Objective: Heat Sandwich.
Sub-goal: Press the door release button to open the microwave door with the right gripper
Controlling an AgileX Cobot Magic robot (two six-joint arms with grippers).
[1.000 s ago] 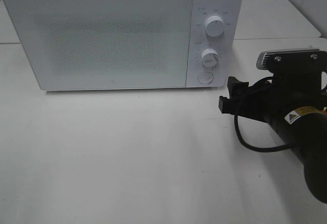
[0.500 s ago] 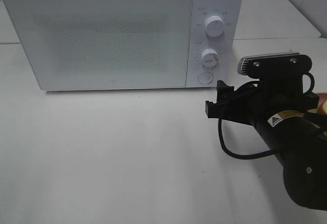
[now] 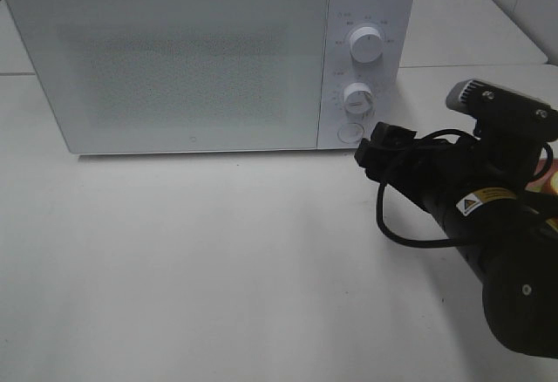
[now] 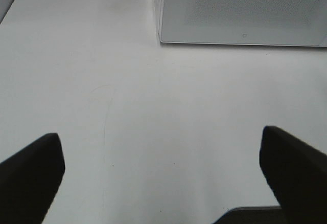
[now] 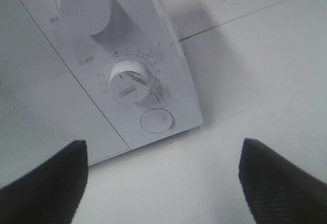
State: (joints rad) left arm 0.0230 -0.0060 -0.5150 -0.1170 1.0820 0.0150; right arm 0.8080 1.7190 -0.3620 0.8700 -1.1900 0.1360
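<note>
The right pincer [image 3: 373, 144], spread and empty, has closed in on the round button [image 3: 350, 132] of the microwave [image 3: 174, 68]. The left pincer [image 4: 159, 133] hangs spread above the bare white bench [image 3: 174, 269]. The sandwich cannot be made out; a reddish sliver [image 3: 551, 173] peeks from behind the right arm [image 3: 497, 225] at the bench's right edge.

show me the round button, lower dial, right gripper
round white push button [image 5: 157, 120], right wrist view, centre of its face
lower white round dial [image 5: 130, 82], right wrist view, middle of the knob
black right gripper [image 3: 372, 142], exterior high view, midway between its open jaws
</note>
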